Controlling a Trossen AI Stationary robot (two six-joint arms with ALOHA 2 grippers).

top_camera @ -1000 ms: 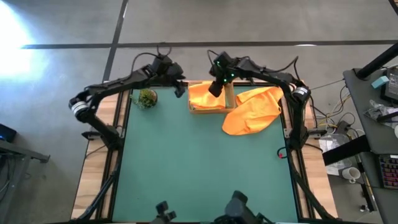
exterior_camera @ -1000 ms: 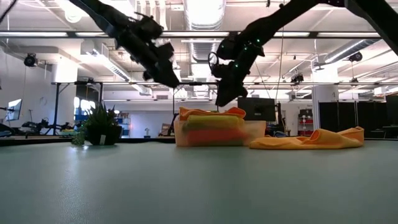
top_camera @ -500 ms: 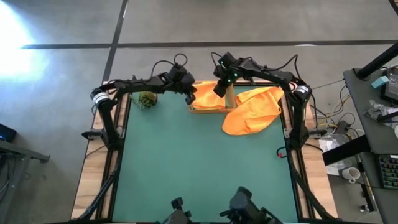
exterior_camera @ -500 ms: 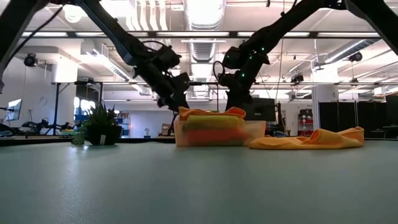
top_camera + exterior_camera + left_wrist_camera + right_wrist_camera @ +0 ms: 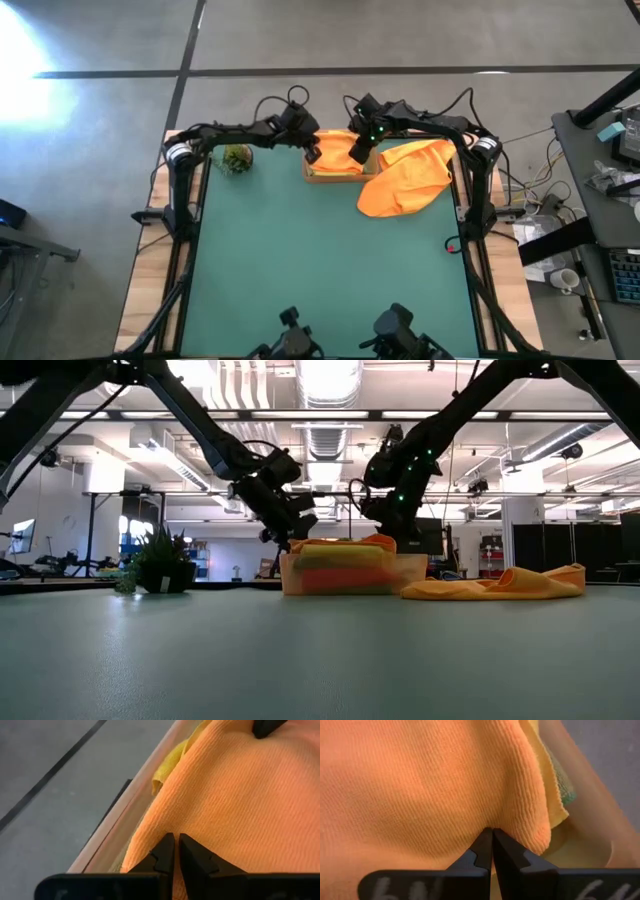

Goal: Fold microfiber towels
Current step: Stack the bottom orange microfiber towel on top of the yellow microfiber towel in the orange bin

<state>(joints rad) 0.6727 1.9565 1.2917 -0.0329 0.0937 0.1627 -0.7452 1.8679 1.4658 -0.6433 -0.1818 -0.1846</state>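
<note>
From above, both my arms reach inward over the far edge of the green table mat (image 5: 320,270) and meet at the tan cardboard tray (image 5: 330,177). My left gripper (image 5: 312,153) is at the left end of the orange towel (image 5: 336,148) that lies on top of the tray, and my right gripper (image 5: 358,152) is at its right end. I count two orange towels in this view: the one in the tray and a second orange towel (image 5: 405,180) spread loosely on the mat just to the right of the tray. One small plant (image 5: 237,158) stands to the left of the tray. In the low view my two arms come down from above, bent at the elbows, and their tips touch the top of the towel stack (image 5: 340,558) in the tray; the loose towel lies flat beside it. In the left wrist view my two fingers (image 5: 161,854) are pressed together on the orange cloth, with a pinch of it between them, and a yellow towel (image 5: 165,765) shows under it at the tray wall. In the right wrist view my fingers (image 5: 481,851) are also closed together on a fold of the orange cloth; one yellow edge and one teal edge (image 5: 565,795) show below it.
</note>
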